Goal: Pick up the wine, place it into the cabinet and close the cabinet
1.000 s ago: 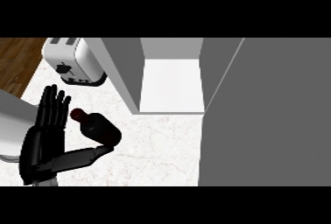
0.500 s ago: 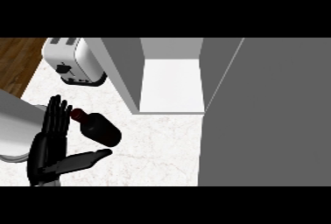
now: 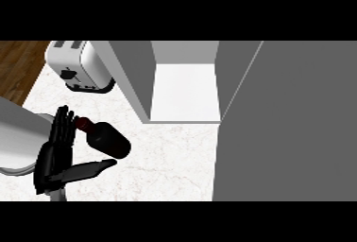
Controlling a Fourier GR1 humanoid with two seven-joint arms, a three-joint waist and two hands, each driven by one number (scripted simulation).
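Observation:
The wine bottle (image 3: 110,138) is dark with a red cap and lies on the marble counter, its neck pointing up-left. My left hand (image 3: 55,156) stands open just left of it. The straight fingers run alongside the neck and the thumb stretches out below the bottle's base. I cannot tell whether the hand touches the bottle. The cabinet (image 3: 185,90) is open in the upper middle and shows a bare white shelf. Its grey door (image 3: 286,123) swings out over the right side. My right hand is out of view.
A white toaster (image 3: 77,66) sits at the back left, close to the cabinet's left wall. A pale grey rounded object (image 3: 14,137) lies at the left edge behind my hand. Wooden floor shows beyond the counter's top-left corner.
My left hand has drifted slightly down, and its thumb has slid off the bottle's side to lie below it. The bottle has stayed in place.

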